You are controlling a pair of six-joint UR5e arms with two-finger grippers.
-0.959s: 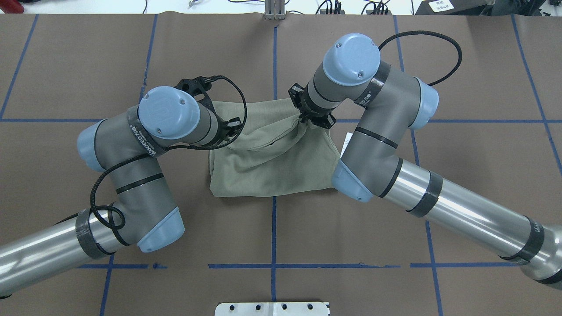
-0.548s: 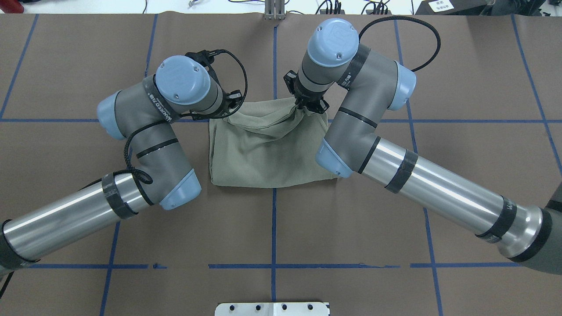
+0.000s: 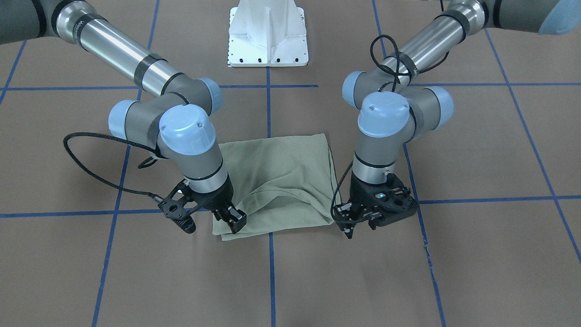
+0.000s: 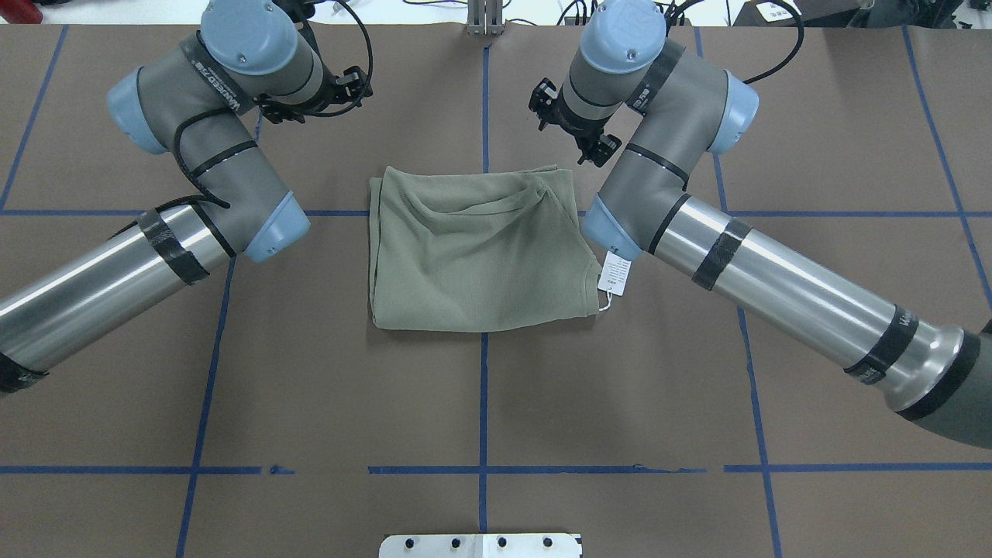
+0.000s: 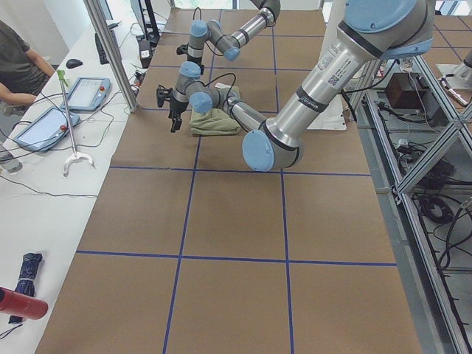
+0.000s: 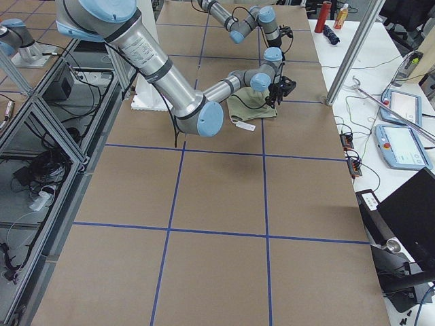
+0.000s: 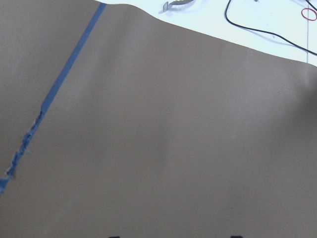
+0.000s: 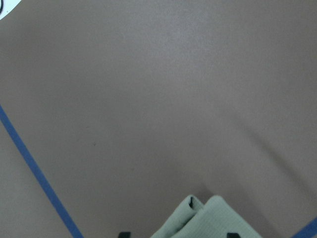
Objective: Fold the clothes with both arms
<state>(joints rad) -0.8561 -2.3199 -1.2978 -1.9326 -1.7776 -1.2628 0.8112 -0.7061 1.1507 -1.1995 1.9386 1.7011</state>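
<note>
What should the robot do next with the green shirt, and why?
Probably lift the left end effector and right end effector up and back toward the robot. The shirt already lies folded in a rectangle, and both end effectors look open, holding nothing, by its far edge. Only a few wrinkles show there.

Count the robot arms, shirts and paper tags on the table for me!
Robot arms: 2, the left arm and the right arm
Green shirts: 1
White tags: 1
Total: 4
</note>
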